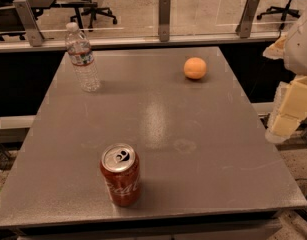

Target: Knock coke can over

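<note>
The coke can [120,174] stands upright near the front edge of the grey table [193,134], left of centre; it is red with white script and a silver top with a pull tab. My gripper [289,110] hangs at the right edge of the view, beyond the table's right side and well away from the can. It holds nothing that I can see.
A clear plastic water bottle [82,57] stands at the back left of the table. An orange [195,68] lies at the back, right of centre. A glass railing with metal posts [164,18] runs behind the table, with office chairs beyond it.
</note>
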`<state>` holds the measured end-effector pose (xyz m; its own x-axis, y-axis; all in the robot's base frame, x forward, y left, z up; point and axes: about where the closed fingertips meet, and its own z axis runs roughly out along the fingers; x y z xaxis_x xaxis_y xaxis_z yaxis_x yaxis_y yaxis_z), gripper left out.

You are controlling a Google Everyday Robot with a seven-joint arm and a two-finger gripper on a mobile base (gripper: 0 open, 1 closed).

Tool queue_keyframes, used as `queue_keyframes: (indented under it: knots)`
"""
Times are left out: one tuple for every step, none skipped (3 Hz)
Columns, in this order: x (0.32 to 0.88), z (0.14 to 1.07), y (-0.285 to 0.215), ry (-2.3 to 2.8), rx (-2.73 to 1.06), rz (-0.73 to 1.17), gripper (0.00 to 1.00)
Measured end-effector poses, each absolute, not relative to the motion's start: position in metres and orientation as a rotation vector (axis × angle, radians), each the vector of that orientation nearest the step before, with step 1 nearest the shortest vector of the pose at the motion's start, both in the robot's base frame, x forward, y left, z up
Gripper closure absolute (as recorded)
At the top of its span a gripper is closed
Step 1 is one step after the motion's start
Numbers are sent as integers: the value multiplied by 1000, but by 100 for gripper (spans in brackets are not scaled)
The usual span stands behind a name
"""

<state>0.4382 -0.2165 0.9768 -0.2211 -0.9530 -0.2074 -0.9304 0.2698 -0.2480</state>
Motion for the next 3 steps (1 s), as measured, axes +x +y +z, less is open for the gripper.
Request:
queue_keyframes:
  knots:
    - [438,977,-216,2230,-1723,-101,0]
    - [443,977,-207,2185,-1709,-47,0]
    - [451,977,-177,2080,-1710,38,0]
